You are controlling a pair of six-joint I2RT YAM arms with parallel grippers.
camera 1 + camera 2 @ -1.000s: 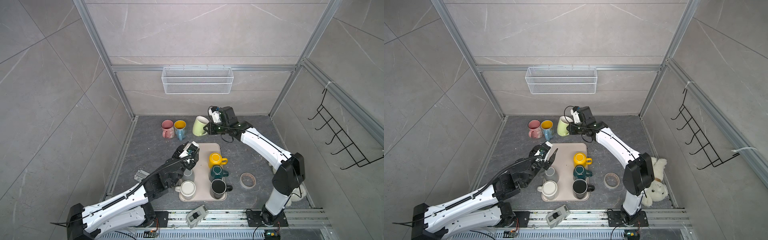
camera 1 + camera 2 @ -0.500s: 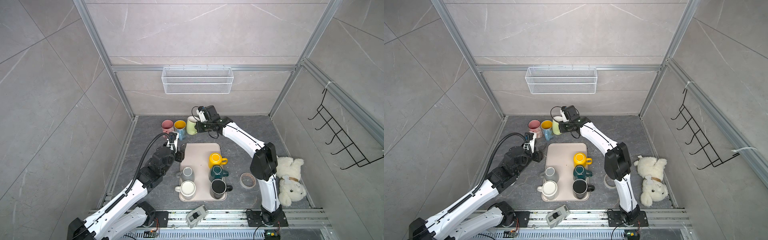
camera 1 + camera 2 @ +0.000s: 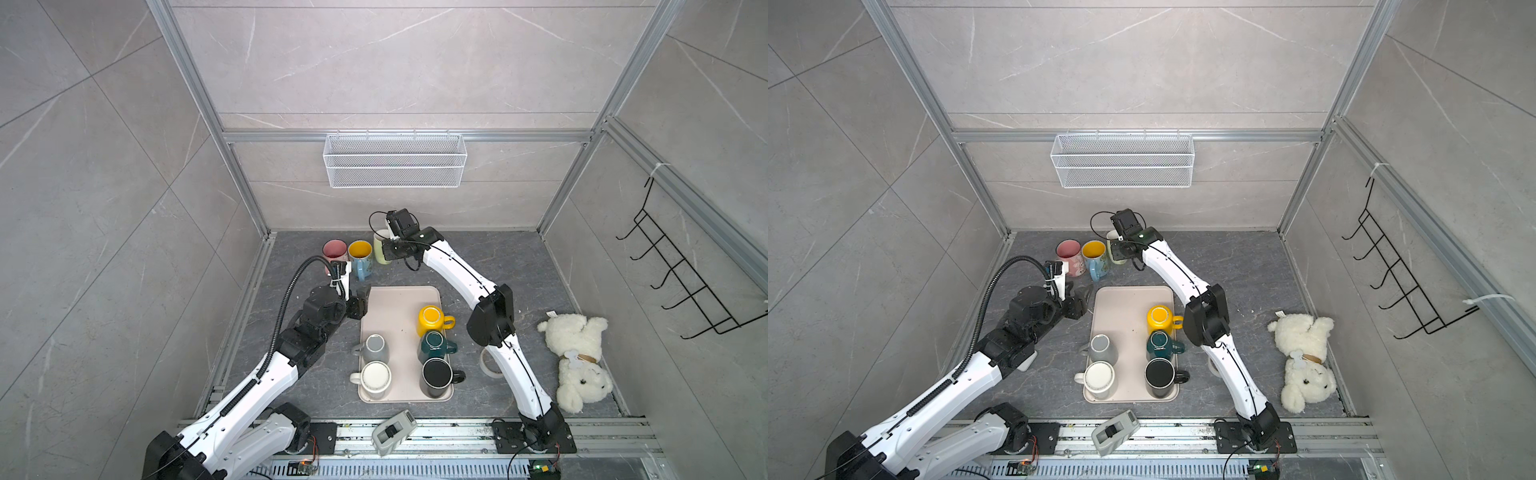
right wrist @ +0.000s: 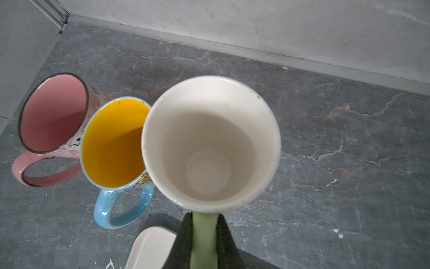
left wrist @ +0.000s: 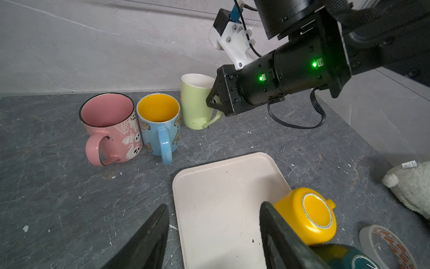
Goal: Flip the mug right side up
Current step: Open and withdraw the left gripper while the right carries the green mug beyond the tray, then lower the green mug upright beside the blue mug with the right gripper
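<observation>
Right gripper (image 4: 204, 226) clamps handle (image 5: 215, 119) of upright pale green ceramic mug (image 5: 195, 104); seat base flat, avoid blue yellow-lined mug (image 5: 158, 130), release. Left gripper (image 5: 213, 208) agape, empty.

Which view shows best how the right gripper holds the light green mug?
The left wrist view: the light green mug is upright, right gripper shut on its handle. The right wrist view shows its open inside and pinched handle. In both top views the gripper covers most of it.

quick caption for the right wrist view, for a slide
Upright pale green mug held by its handle in the shut right hand, next to the blue mug and pink mug.
</observation>
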